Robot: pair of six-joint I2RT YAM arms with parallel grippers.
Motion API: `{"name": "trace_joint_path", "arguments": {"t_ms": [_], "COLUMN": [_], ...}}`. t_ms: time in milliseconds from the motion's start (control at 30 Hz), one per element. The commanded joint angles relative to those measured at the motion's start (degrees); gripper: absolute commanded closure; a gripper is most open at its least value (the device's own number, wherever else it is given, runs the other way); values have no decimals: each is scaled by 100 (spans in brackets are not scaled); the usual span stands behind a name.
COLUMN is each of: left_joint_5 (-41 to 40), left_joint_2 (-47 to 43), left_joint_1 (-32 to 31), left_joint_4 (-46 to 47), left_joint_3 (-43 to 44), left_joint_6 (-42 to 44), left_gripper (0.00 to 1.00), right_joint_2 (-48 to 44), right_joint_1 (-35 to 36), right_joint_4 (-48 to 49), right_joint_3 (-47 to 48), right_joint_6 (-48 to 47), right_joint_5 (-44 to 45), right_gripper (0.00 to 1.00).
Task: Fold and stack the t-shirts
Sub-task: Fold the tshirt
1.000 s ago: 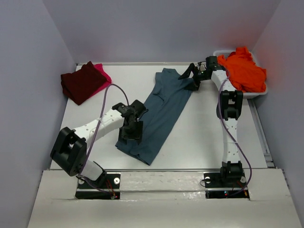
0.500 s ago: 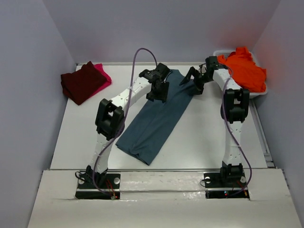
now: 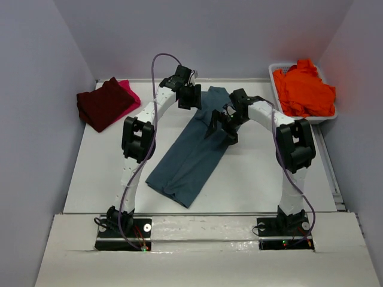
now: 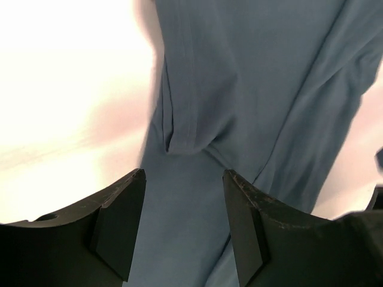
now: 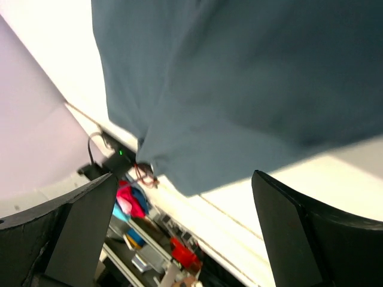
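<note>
Pale grey walls box in a white counter (image 3: 269, 173), where the slate teal-blue t-shirt (image 3: 188, 161) lies as a long strip running diagonally from the near middle to the far middle. The left claw (image 3: 190, 103) hovers over its far end, fingers apart and holding nothing. The right claw (image 3: 221, 130) hangs close by over the shirt's right edge, spread wide and also empty. A maroon t-shirt (image 3: 103, 103) sits on a pink t-shirt (image 3: 130, 95) at far left, and an orange t-shirt (image 3: 305, 89) is heaped in the white tub (image 3: 273, 67). I'd judge an end-over-end fold comes next: the left claw should stay at the far end while the right moves nearer, down over the shirt's middle.
</note>
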Motion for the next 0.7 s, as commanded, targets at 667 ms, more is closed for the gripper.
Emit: {"name": "trace_joint_path", "arguments": {"t_ms": [667], "left_joint_5": [3986], "left_joint_2": [741], "left_joint_1": [3], "left_joint_4": [1125], "left_joint_3": [272], "left_joint_6": [944], "left_gripper": [35], "right_joint_2": [-588], "right_joint_1": [2104], "right_joint_4": [281], "right_joint_3": [-1003], "right_joint_6": [275], "right_joint_5": [-235], "right_gripper": [0]}}
